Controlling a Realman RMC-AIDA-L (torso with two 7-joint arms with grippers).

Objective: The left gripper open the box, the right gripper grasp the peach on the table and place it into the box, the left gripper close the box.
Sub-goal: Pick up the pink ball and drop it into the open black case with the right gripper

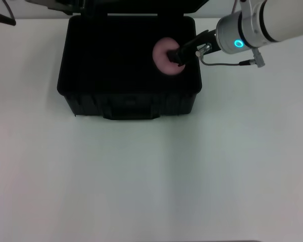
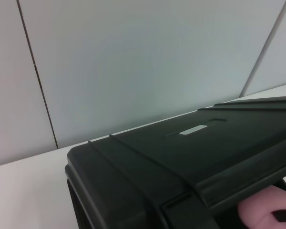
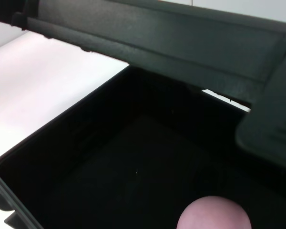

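My right gripper (image 1: 178, 56) reaches in over the box's right rim; its black fingers (image 1: 184, 52) are closed on the peach (image 1: 164, 57), gripping it from the right side. Peach sits in the right rear part of the open box (image 1: 129, 103), over the dark interior; cannot tell whether it touches the floor of the box. In the right wrist view the peach (image 3: 213, 213) shows as a pink dome against the black inside of the box (image 3: 62, 143).

Blue-ringed right arm (image 1: 252, 30) comes in from the upper right, thin cable looping below the wrist.

Box lid (image 2: 190, 152) is raised, small white label (image 2: 193, 129) on its outer face; the peach (image 2: 262, 212) peeks out beneath its edge.

Left gripper: at the raised lid; its fingers I cannot tell.

Box stands on the white desk (image 1: 151, 176), handle toward me.
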